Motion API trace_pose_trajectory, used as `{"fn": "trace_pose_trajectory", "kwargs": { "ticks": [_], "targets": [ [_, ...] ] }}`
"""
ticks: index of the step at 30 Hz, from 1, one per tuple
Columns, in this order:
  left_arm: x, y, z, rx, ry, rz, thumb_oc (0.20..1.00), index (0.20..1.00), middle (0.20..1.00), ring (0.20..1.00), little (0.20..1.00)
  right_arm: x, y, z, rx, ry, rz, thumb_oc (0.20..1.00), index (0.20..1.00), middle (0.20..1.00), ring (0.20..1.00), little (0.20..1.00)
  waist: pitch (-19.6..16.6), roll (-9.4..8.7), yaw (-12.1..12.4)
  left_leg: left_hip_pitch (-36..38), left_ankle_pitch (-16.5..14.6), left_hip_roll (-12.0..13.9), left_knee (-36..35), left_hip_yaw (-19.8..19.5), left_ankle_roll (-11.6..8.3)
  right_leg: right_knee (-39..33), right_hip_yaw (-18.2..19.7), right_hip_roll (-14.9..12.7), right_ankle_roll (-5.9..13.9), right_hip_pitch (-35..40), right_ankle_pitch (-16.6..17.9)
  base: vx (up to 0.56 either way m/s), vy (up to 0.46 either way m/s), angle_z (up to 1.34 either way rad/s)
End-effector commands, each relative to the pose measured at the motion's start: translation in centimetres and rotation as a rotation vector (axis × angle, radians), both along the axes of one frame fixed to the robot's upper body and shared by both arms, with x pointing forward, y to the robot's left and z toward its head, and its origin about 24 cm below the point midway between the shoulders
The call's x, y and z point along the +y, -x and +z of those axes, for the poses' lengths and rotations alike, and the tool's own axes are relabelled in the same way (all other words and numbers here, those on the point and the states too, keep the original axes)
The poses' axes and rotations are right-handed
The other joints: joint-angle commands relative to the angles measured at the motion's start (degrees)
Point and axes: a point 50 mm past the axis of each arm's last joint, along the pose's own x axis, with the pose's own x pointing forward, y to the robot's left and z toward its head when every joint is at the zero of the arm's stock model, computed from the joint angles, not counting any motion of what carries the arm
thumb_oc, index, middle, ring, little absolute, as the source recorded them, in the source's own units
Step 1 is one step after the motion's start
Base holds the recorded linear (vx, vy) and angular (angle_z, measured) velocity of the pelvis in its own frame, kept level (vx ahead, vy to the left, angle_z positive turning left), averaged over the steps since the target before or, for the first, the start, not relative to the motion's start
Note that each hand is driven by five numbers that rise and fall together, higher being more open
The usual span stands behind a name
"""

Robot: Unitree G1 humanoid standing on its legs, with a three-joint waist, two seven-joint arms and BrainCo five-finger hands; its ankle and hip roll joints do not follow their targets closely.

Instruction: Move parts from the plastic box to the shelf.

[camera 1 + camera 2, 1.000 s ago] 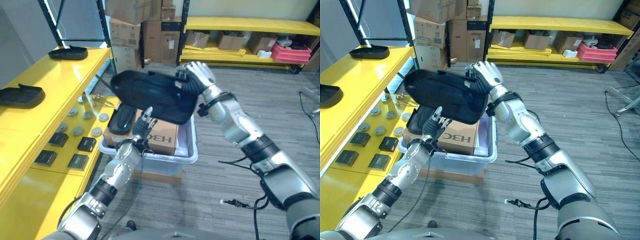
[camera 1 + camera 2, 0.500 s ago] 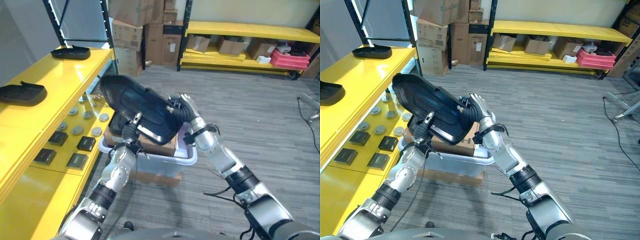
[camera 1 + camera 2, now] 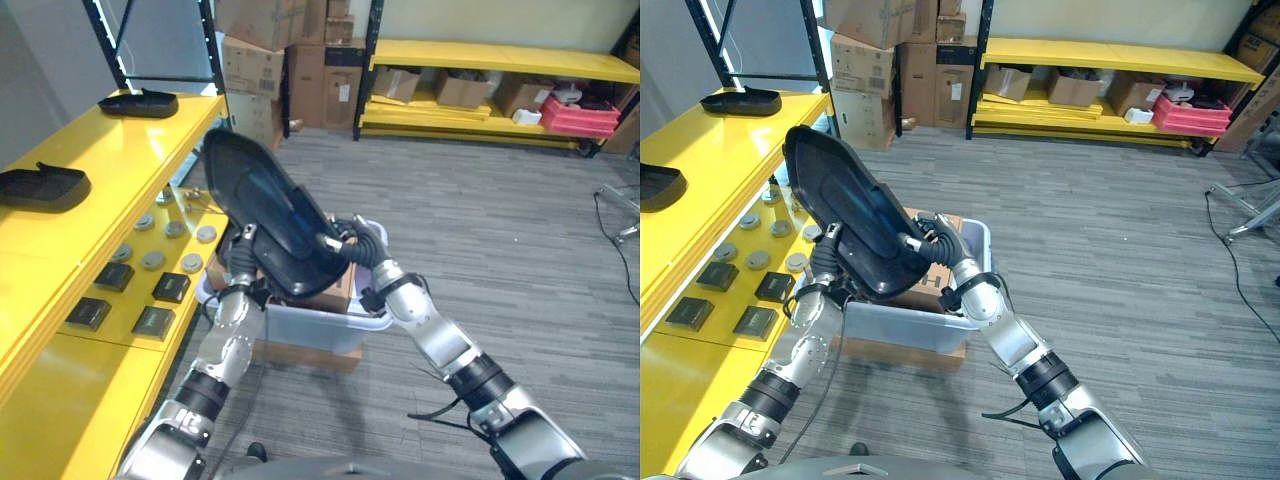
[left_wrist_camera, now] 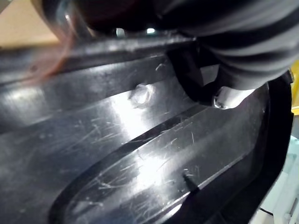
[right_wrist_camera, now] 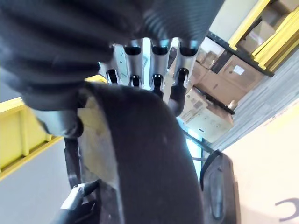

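**Large black moulded part held tilted above the plastic box**

The long yellow metal shelf runs along the robot's left and carries two dark curved tray-like parts, a row of round grey discs and several small dark square blocks. The large black glossy moulded plastic part stands steeply tilted on edge, its upper end highest, directly over the translucent plastic box, which holds a brown cardboard carton. The right hand grips the part's lower right edge, fingers curled over the rim. The left hand sits against the part's lower left underside; its fingers clasp the part.
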Motion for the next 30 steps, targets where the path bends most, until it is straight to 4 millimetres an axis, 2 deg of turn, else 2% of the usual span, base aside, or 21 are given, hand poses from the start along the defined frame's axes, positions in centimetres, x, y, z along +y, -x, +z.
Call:
{"fn": "trace_pose_trajectory", "kwargs": {
  "ticks": [1,2,3,5,8,9,10,11,12,15,16,17,18,19,21,22,24,25,26,28,30],
  "targets": [
    [0.4,-2.1,4.7,-0.231,-0.169,0.028,0.200,0.200,0.200,0.200,0.200,2.4,2.6,3.5,-0.196,-0.177,0.166,1.000,1.000,1.000,1.000,1.000,-0.3,0.40,0.7,3.8,-3.6,4.9,1.9,0.3,-4.62,6.0,-1.0,-3.5,3.09,-2.7,-1.4,0.00,0.000,0.00],
    [0.4,-2.1,4.7,-0.230,-0.169,0.027,0.200,0.200,0.200,0.200,0.200,2.4,2.6,3.5,-0.195,-0.177,0.165,1.000,1.000,1.000,1.000,1.000,-0.3,0.38,0.7,3.8,-3.6,4.9,1.9,0.3,-4.62,6.0,-1.0,-3.5,3.10,-2.7,-1.4,0.00,-0.007,0.04],
    [1.7,-1.7,5.0,-0.262,-0.297,0.067,0.200,0.200,0.200,0.200,0.200,0.2,2.3,2.2,-0.143,-0.222,0.055,1.000,1.000,1.000,1.000,1.000,-0.1,0.61,0.7,3.7,-3.5,4.9,1.7,0.3,-4.72,6.1,-1.2,-3.6,3.12,-2.9,-1.4,0.00,-0.002,0.04],
    [2.5,-1.4,5.1,-0.274,-0.363,0.094,0.200,0.200,0.200,0.200,0.200,-1.0,2.3,1.4,-0.110,-0.238,-0.005,1.000,1.000,1.000,1.000,1.000,-0.1,0.68,0.7,3.7,-3.4,5.0,1.6,0.3,-4.80,6.1,-1.3,-3.6,3.09,-2.9,-1.5,0.00,0.000,0.00],
    [5.7,-0.4,5.8,-0.325,-0.567,0.217,0.200,0.200,0.200,0.200,0.200,-6.3,2.8,-3.2,0.048,-0.237,-0.254,1.000,1.000,1.000,1.000,1.000,0.4,0.91,0.7,3.6,-3.1,5.1,1.5,0.0,-5.25,6.1,-1.6,-3.4,2.94,-2.7,-1.7,0.01,-0.021,0.03],
    [6.2,-0.2,5.7,-0.328,-0.588,0.242,0.200,0.200,0.200,0.200,0.200,-7.2,3.1,-4.5,0.089,-0.199,-0.297,1.000,1.000,1.000,1.000,1.000,0.4,0.95,0.8,3.6,-3.0,5.2,1.4,-0.1,-5.37,6.0,-1.8,-3.3,2.89,-2.6,-1.7,0.04,-0.057,0.06],
    [7.3,0.1,7.4,-0.401,-0.675,0.331,0.200,0.200,0.200,0.200,0.200,-10.1,4.4,-8.9,0.247,-0.077,-0.432,1.000,1.000,1.000,1.000,1.000,0.6,0.89,1.3,3.3,-2.6,5.4,1.3,-0.6,-5.77,5.7,-2.5,-3.1,2.82,-2.3,-1.8,0.04,-0.070,0.15],
    [7.5,0.4,8.3,-0.443,-0.715,0.358,0.200,0.200,0.200,0.200,0.200,-11.1,5.3,-10.9,0.322,-0.027,-0.481,1.000,1.000,1.000,1.000,1.000,0.7,0.91,1.5,3.1,-2.3,5.5,1.3,-1.0,-6.00,5.7,-3.0,-3.0,2.80,-2.2,-1.9,0.04,-0.105,0.28],
    [8.0,1.0,10.1,-0.531,-0.797,0.416,0.200,0.200,0.200,0.200,0.200,-12.8,7.6,-15.2,0.523,0.068,-0.563,1.000,1.000,1.000,1.000,1.000,1.0,1.00,2.3,2.5,-1.8,5.8,1.3,-1.9,-6.49,5.5,-4.1,-2.8,2.65,-2.0,-2.1,0.03,-0.088,0.33],
    [9.3,2.2,12.1,-0.633,-0.904,0.485,0.200,0.200,0.200,0.200,0.200,-13.6,11.3,-20.1,0.805,0.162,-0.605,1.000,1.000,1.000,1.000,1.000,1.5,1.13,4.0,1.7,-1.3,6.1,2.3,-3.4,-6.90,5.2,-5.3,-2.6,2.47,-1.3,-2.3,0.05,-0.083,0.35],
    [10.8,3.7,12.8,-0.668,-0.917,0.551,0.200,0.200,0.200,0.200,0.200,-13.5,13.8,-22.3,0.950,0.159,-0.636,1.000,1.000,1.000,1.000,1.000,2.3,1.02,5.6,-0.1,-1.1,6.1,5.4,-5.3,-6.95,5.0,-5.8,-2.4,2.07,-0.8,-2.6,0.04,-0.071,0.18],
    [10.8,3.8,12.8,-0.668,-0.917,0.551,0.200,0.200,0.200,0.200,0.200,-13.4,13.7,-22.3,0.950,0.159,-0.635,1.000,1.000,1.000,1.000,1.000,2.2,1.00,5.5,-0.2,-1.1,6.1,5.4,-5.4,-6.95,4.9,-5.8,-2.4,2.07,-0.9,-2.6,0.00,-0.071,0.11],
    [11.3,4.6,12.9,-0.683,-0.863,0.576,0.200,0.200,0.200,0.200,0.200,-13.3,16.3,-24.0,1.100,0.169,-0.663,1.000,1.000,1.000,1.000,1.000,3.2,0.94,7.6,-3.4,0.4,5.2,8.8,-7.9,-7.77,4.6,-8.0,-2.8,1.68,-0.1,-2.7,-0.02,-0.029,0.08],
    [11.2,4.9,13.0,-0.695,-0.828,0.570,0.200,0.200,0.200,0.200,0.200,-13.2,17.1,-24.5,1.141,0.195,-0.660,1.000,1.000,1.000,1.000,1.000,3.8,0.97,9.1,-5.5,1.5,4.5,10.5,-8.3,-8.44,4.3,-10.1,-3.2,1.67,0.9,-2.7,-0.03,-0.030,0.24],
    [10.9,5.0,13.0,-0.702,-0.802,0.558,0.200,0.200,0.200,0.200,0.200,-13.4,17.8,-24.8,1.176,0.201,-0.679,1.000,1.000,1.000,1.000,1.000,3.7,0.82,9.1,-8.2,2.7,3.9,11.9,-7.7,-8.49,3.8,-12.8,-3.6,1.76,1.3,-2.4,-0.02,-0.005,1.24],
    [10.6,5.0,13.1,-0.711,-0.779,0.545,0.200,0.200,0.200,0.200,0.200,-13.6,18.7,-25.1,1.215,0.209,-0.691,1.000,1.000,1.000,1.000,1.000,3.7,0.75,9.1,-10.8,4.1,4.1,13.2,-2.8,-8.15,3.1,-16.1,-3.8,1.74,2.5,-2.4,0.07,-0.066,2.13],
    [10.0,5.0,13.4,-0.731,-0.757,0.504,0.200,0.200,0.200,0.200,0.200,-13.4,20.2,-25.8,1.297,0.189,-0.740,1.000,1.000,1.000,1.000,1.000,2.3,0.50,7.3,-11.5,5.0,8.4,10.7,17.8,-7.46,2.9,-20.4,-2.2,1.68,3.5,-4.1,0.09,-0.069,1.72],
    [10.0,5.0,13.4,-0.730,-0.759,0.504,0.200,0.200,0.200,0.200,0.200,-13.4,20.3,-25.8,1.298,0.190,-0.739,1.000,1.000,1.000,1.000,1.000,2.2,0.38,7.6,-11.2,5.1,8.4,10.5,18.3,-7.52,2.9,-20.0,-2.3,1.66,3.4,-4.2,0.03,0.012,1.83],
    [9.8,4.8,13.4,-0.728,-0.768,0.488,0.200,0.200,0.200,0.200,0.200,-13.2,20.8,-26.0,1.325,0.176,-0.747,1.000,1.000,1.000,1.000,1.000,1.9,0.29,7.2,-11.5,4.9,9.1,10.6,21.7,-6.81,3.4,-20.9,-1.8,1.02,3.4,-4.8,0.06,0.055,2.19],
    [9.7,5.1,13.5,-0.743,-0.781,0.468,0.200,0.200,0.200,0.200,0.200,-12.8,21.5,-26.3,1.366,0.183,-0.737,1.000,1.000,1.000,1.000,1.000,0.7,0.31,8.6,-10.8,1.5,7.4,9.2,20.7,-4.54,4.0,-23.4,-2.7,1.34,4.2,-5.5,0.14,0.136,1.25],
    [10.0,5.1,13.5,-0.737,-0.843,0.478,0.200,0.200,0.200,0.200,0.200,-12.9,20.9,-26.2,1.354,0.164,-0.765,1.000,1.000,1.000,1.000,1.000,0.1,-0.70,9.9,-11.5,-0.2,4.9,9.8,18.2,-3.24,8.3,-25.9,-5.1,2.08,4.7,-5.6,0.19,0.181,0.65]
  ]
}}
